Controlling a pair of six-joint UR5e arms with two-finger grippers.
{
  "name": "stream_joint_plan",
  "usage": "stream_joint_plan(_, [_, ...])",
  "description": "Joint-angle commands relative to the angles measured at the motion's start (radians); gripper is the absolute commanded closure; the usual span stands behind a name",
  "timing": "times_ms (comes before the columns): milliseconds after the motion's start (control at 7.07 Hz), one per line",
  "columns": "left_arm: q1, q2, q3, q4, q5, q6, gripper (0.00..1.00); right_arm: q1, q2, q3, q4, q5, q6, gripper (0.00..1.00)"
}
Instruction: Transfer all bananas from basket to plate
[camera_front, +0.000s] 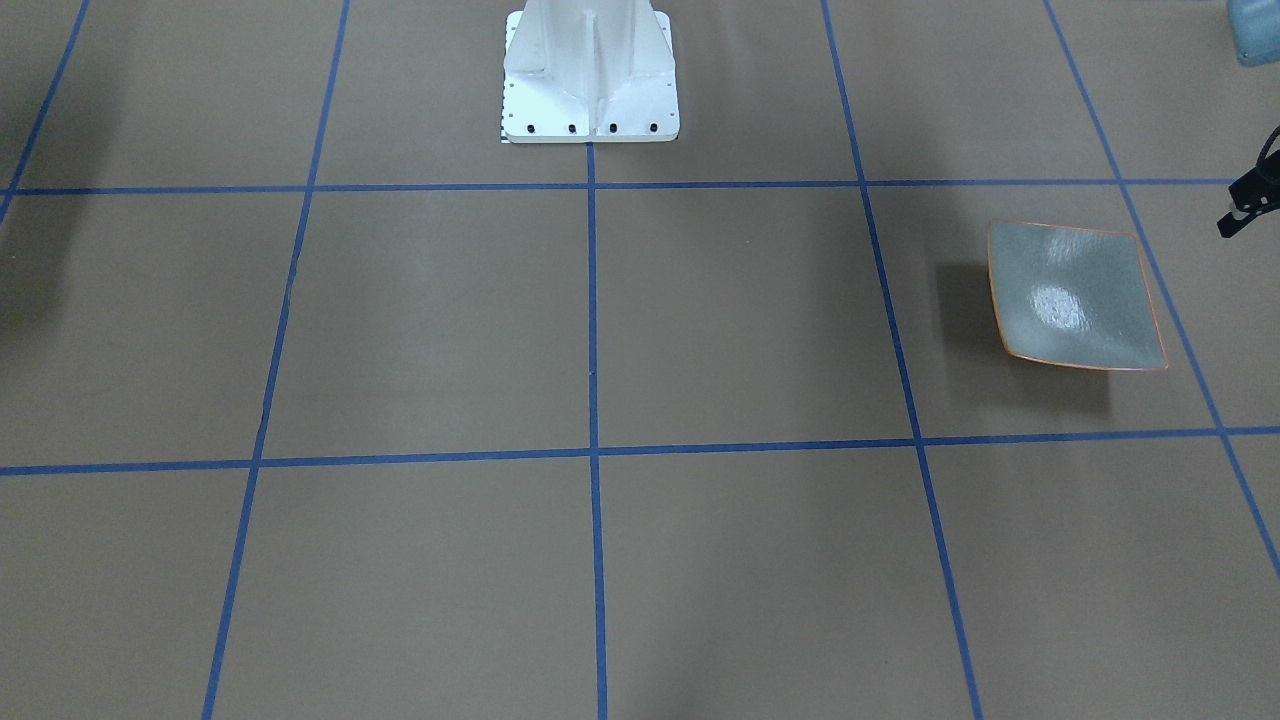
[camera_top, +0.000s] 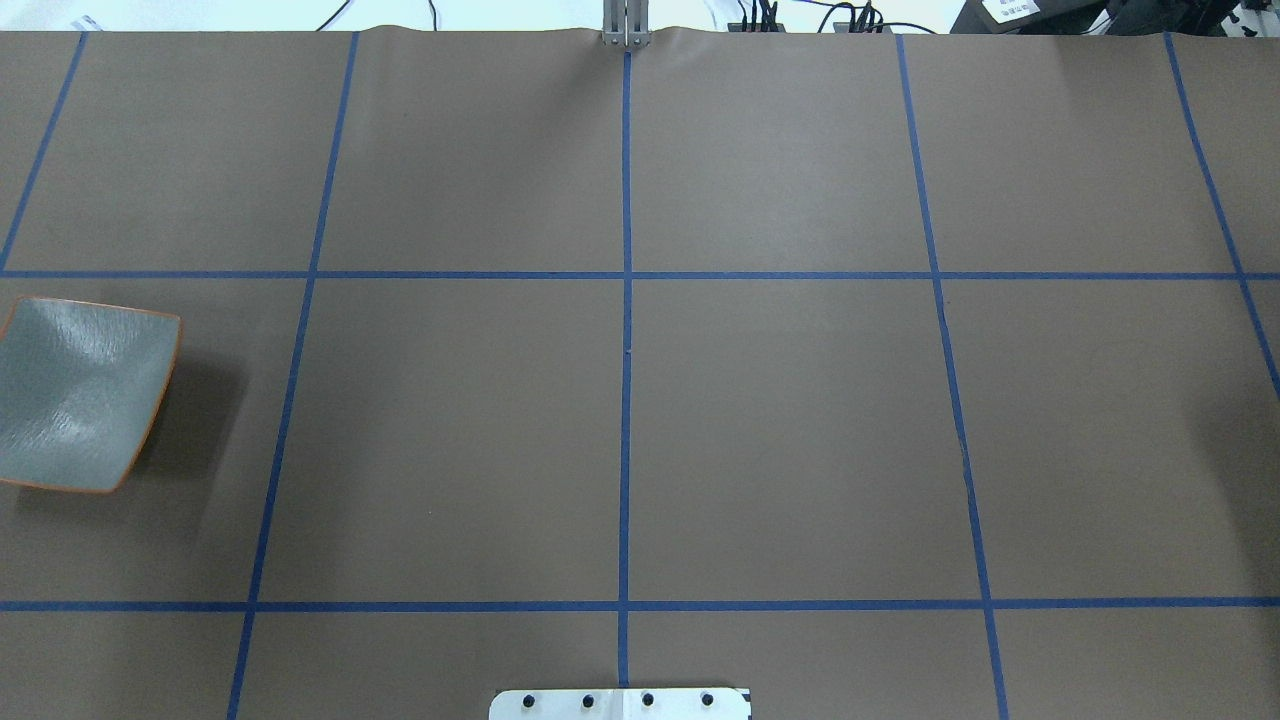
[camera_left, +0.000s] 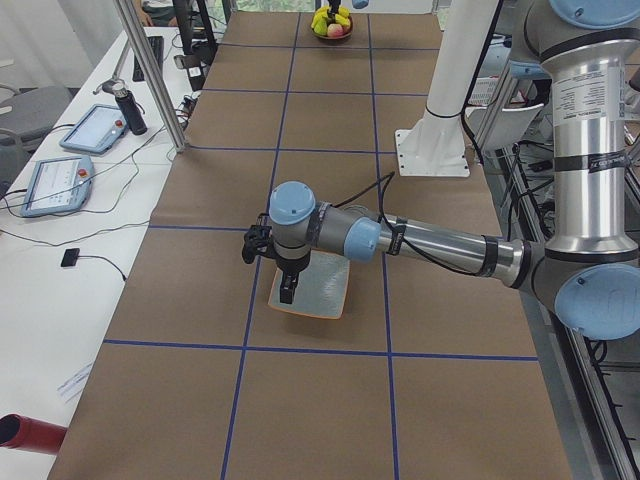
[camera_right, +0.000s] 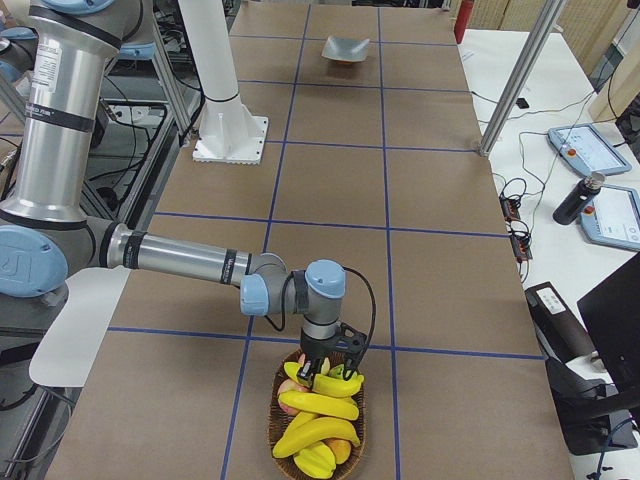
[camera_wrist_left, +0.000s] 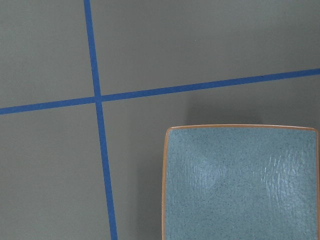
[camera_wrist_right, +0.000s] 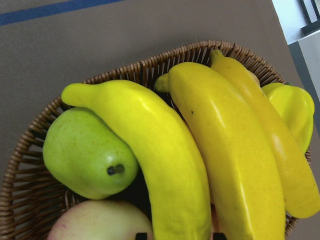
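Note:
Three yellow bananas (camera_wrist_right: 165, 165) lie in a wicker basket (camera_wrist_right: 150, 65) in the right wrist view, and they also show in the exterior right view (camera_right: 318, 432). My right gripper (camera_right: 333, 378) hangs just above them, half open and closing. Its fingertips (camera_wrist_right: 142, 235) peek in at the bottom edge on either side of one banana. The grey-green plate (camera_top: 80, 395) with an orange rim is bare; it also shows in the front view (camera_front: 1075, 300) and the left wrist view (camera_wrist_left: 240, 185). My left gripper (camera_left: 288, 290) hovers over the plate (camera_left: 320, 290); I cannot tell whether it is open or shut.
A green pear (camera_wrist_right: 85, 155), a pale apple (camera_wrist_right: 95, 222) and another yellow fruit (camera_wrist_right: 292, 107) share the basket. The white robot base (camera_front: 590, 80) stands mid-table. Blue tape lines grid the brown table. Tablets (camera_left: 55, 180) and cables lie on the side bench.

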Motion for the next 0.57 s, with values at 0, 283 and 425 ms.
stream_joint_plan(0, [0.0, 0.0, -0.004, 0.001, -0.002, -0.001, 0.0, 0.001, -0.002, 0.034, 0.016, -0.002, -0.014, 1.0])
stream_joint_plan(283, [0.0, -0.006, -0.001, 0.002, -0.037, -0.001, 0.0, 0.018, -0.029, 0.097, 0.007, -0.004, -0.065, 1.0])
stream_joint_plan(425, [0.0, -0.011, 0.0, 0.002, -0.037, -0.003, 0.0, 0.047, -0.033, 0.118, 0.005, -0.005, -0.096, 1.0])
